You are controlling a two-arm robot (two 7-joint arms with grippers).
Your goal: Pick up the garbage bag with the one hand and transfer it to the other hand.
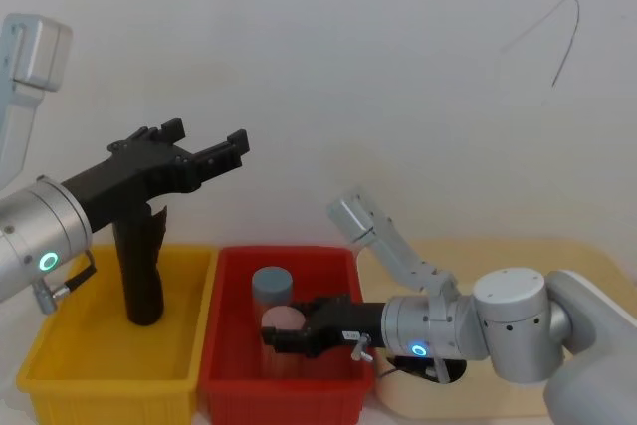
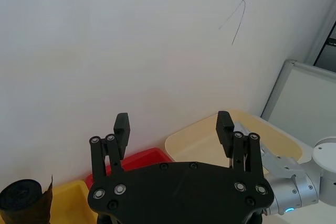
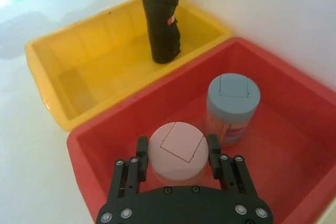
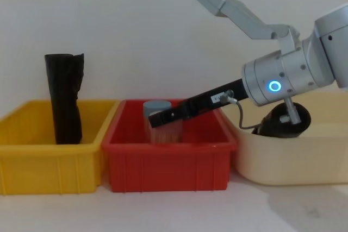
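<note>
Status: transfer not begun. I am holding my left gripper (image 1: 206, 136) raised above the yellow bin (image 1: 109, 380), fingers spread, carrying nothing. My right gripper (image 3: 177, 145) is reaching into the red bin (image 1: 279, 390) and appears to be clamping the pink-lidded jar (image 1: 284, 318), just beside a blue-lidded jar (image 1: 271, 284). The garbage bag (image 4: 302, 118) is lying in the cream bin (image 4: 288, 161), partly hidden behind my right arm. A taller black roll (image 1: 139, 266) is standing in the yellow bin. Pick-up and handover are both remaining. The bins are sitting on a white tabletop (image 4: 163, 210) against a white wall (image 1: 348, 67) bearing a thin dark scribble (image 1: 567, 27).
</note>
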